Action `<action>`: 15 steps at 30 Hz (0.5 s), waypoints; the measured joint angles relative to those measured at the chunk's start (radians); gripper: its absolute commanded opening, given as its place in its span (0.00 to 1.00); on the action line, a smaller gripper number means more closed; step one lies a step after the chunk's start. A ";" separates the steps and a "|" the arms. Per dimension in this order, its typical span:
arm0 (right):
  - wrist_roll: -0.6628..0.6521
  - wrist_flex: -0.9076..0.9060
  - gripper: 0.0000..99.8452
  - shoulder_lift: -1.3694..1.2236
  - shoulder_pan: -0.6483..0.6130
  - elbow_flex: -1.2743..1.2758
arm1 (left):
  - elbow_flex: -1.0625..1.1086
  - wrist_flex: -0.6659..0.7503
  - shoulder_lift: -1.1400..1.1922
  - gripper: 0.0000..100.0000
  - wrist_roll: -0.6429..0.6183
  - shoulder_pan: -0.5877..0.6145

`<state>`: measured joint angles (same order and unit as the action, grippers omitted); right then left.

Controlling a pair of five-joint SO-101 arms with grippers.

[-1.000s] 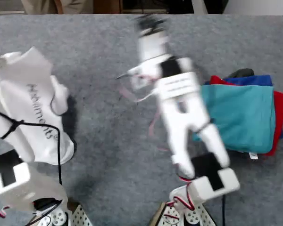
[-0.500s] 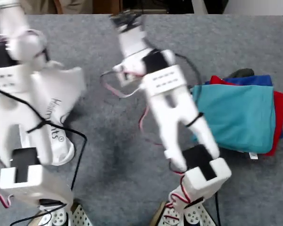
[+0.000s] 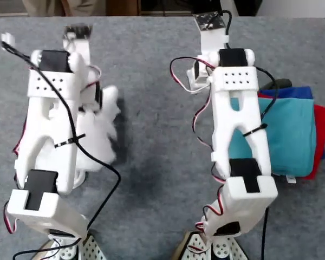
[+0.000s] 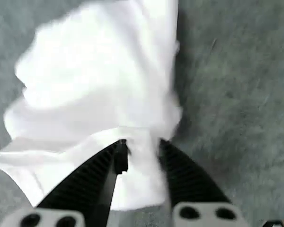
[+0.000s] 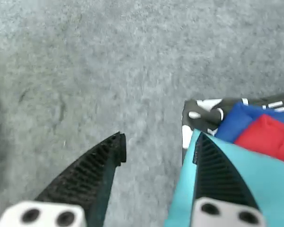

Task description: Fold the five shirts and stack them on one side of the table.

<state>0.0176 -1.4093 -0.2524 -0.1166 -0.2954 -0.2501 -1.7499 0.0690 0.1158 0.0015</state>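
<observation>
From above, your left arm (image 3: 49, 119) stood over the white shirt (image 3: 100, 135) and hid most of it. The cloth lay bunched on the left half of the grey table (image 3: 151, 162). Your right arm (image 3: 238, 114) covered the left edge of the folded pile at the right. There the teal shirt (image 3: 290, 135) lay on top, with the blue shirt (image 3: 292, 92), the red shirt (image 3: 320, 124) and a dark shirt (image 3: 276, 84) showing beneath.

Half a second earlier your right arm had leaned left toward the table's middle; it had since swung right and straightened beside the pile. The white shirt had been spread wider with its print showing, and had since been gathered up. The pile had not moved.

In the left wrist view, your left gripper (image 4: 141, 152) was opening to let go of the white shirt (image 4: 99, 80), which bulged beyond the fingers over the table (image 4: 236, 71).

In the right wrist view, your right gripper (image 5: 158, 144) stood wide apart and held nothing. One finger hung over bare table (image 5: 85, 56), the other over the edge of the teal shirt (image 5: 265, 184). The blue shirt (image 5: 246, 118), red shirt (image 5: 267, 137) and dark shirt (image 5: 213, 111) lay just beyond.
</observation>
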 measured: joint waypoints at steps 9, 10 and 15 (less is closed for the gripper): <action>0.100 0.207 0.23 -0.281 -0.071 0.000 | 0.025 0.000 0.000 0.25 -0.044 0.094; 0.107 0.212 0.23 -0.298 -0.078 0.000 | 0.025 0.000 0.000 0.25 -0.051 0.092; 0.118 0.215 0.23 -0.341 -0.101 0.000 | 0.028 0.012 0.000 0.25 -0.155 -0.009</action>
<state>0.1358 -1.1945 -0.5930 -0.2179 -0.2954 -0.2225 -1.7377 0.0690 -0.0391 -0.0077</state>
